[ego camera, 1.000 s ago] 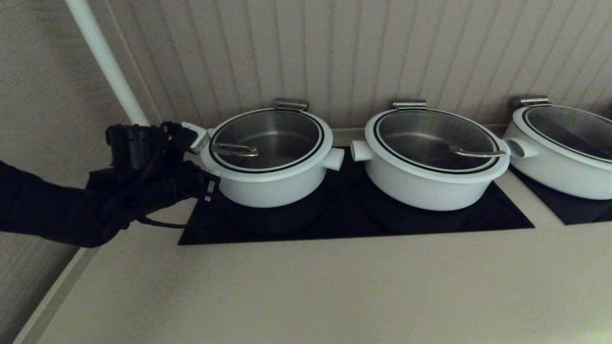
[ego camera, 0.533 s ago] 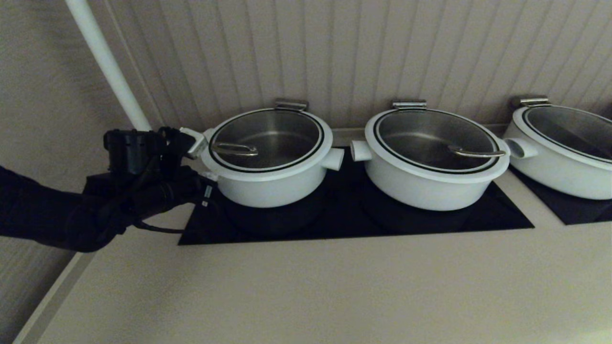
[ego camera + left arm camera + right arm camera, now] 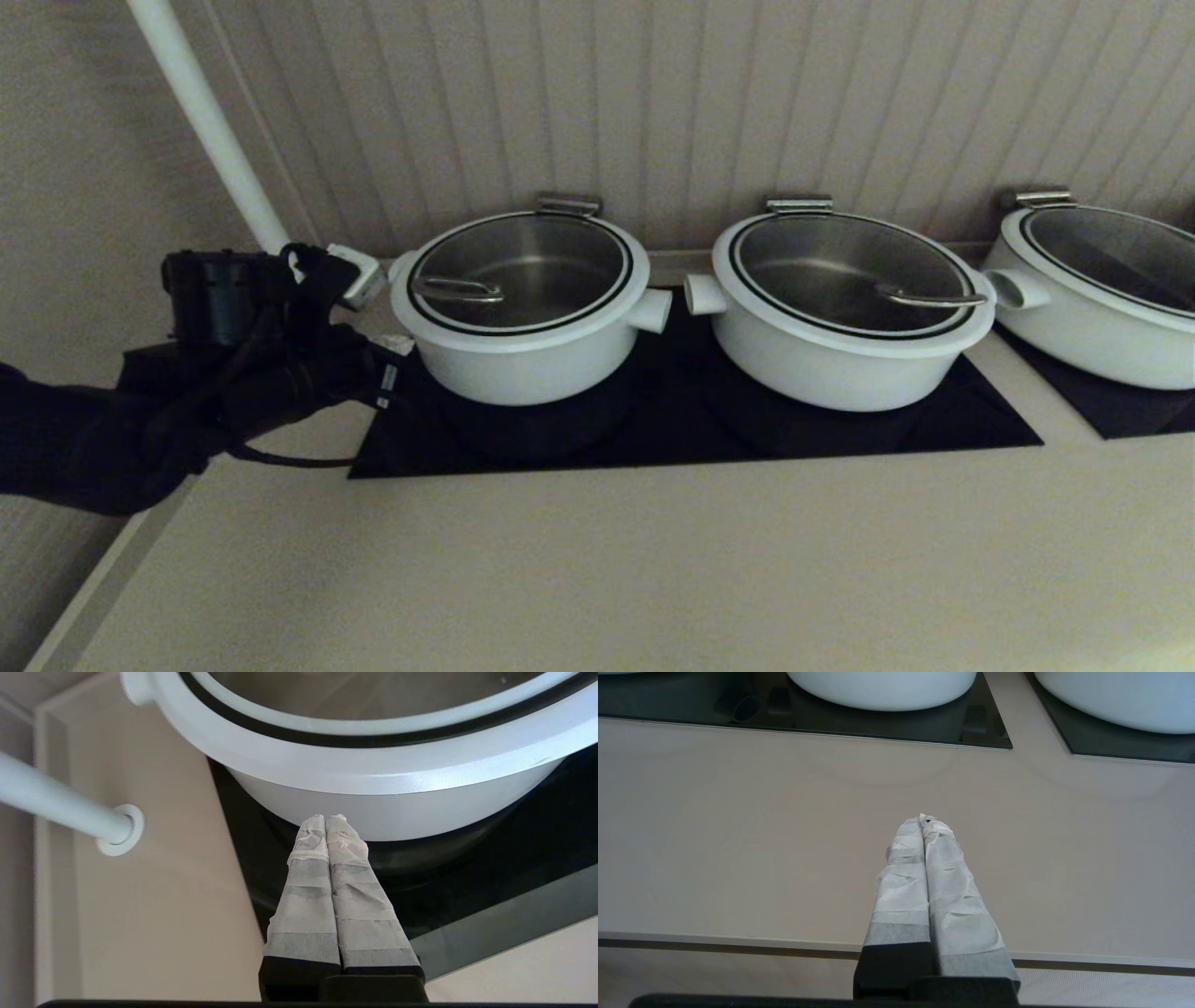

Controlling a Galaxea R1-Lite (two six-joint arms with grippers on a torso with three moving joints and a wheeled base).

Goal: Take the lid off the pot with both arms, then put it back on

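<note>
The white pot is seen at the left end of the black cooktop set into the desk, its glass lid seated in the rim. The left gripper is held just beside the pot's left side — fingers pressed together, nothing between them. The right gripper is poised above the desk's front edge, likewise closed and empty — well apart from the pot.

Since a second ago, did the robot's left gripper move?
Yes. The left gripper, shut, has drawn back leftward from the leftmost white pot with a glass lid, which hasn't moved.
</note>
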